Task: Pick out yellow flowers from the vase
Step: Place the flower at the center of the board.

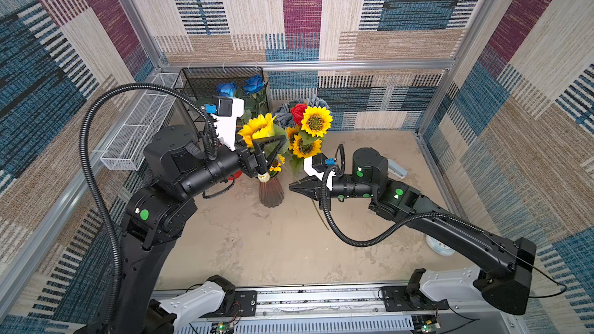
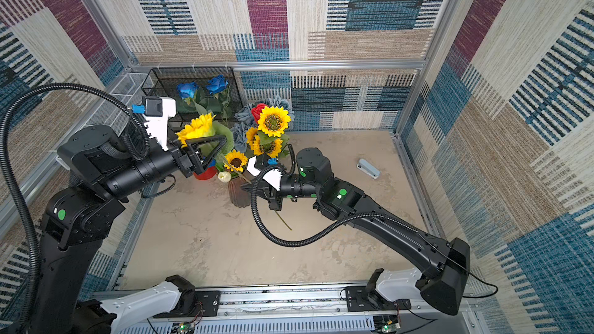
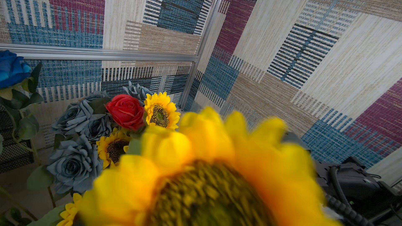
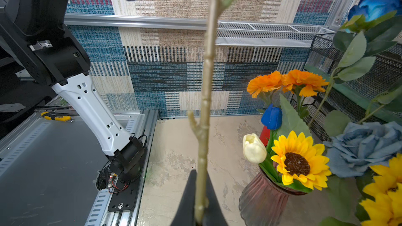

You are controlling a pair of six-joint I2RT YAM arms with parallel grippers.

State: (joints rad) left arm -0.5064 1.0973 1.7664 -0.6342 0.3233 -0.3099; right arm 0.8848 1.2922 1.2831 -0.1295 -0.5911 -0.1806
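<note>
Nearest me, the right jaws were clenched on a knobbly pale green flower stem (image 4: 205, 83). Its lower end poked out below them over the mottled beige tabletop (image 1: 257, 245), and I couldn't trace the upper part to a bloom. Just beside those jaws, toward the left arm, stood the ribbed brownish glass vase (image 1: 271, 194). It held a small yellow sunflower with a dark centre (image 4: 298, 164) and a pale cream-yellow tulip (image 4: 253, 150).

The left jaws hung higher, near the vase's blooms; I couldn't tell whether they were released or gripping. A large yellow sunflower (image 1: 257, 128) sat right by them, blurring most of that wrist view.

Beyond the right jaws, three more yellow sunflowers (image 1: 316, 120) crowded a red rose (image 1: 297, 112) and grey-blue roses (image 3: 71, 166). Farthest back, two bright blue roses (image 1: 254, 84) stood by a black wire-mesh basket (image 1: 199, 81).
</note>
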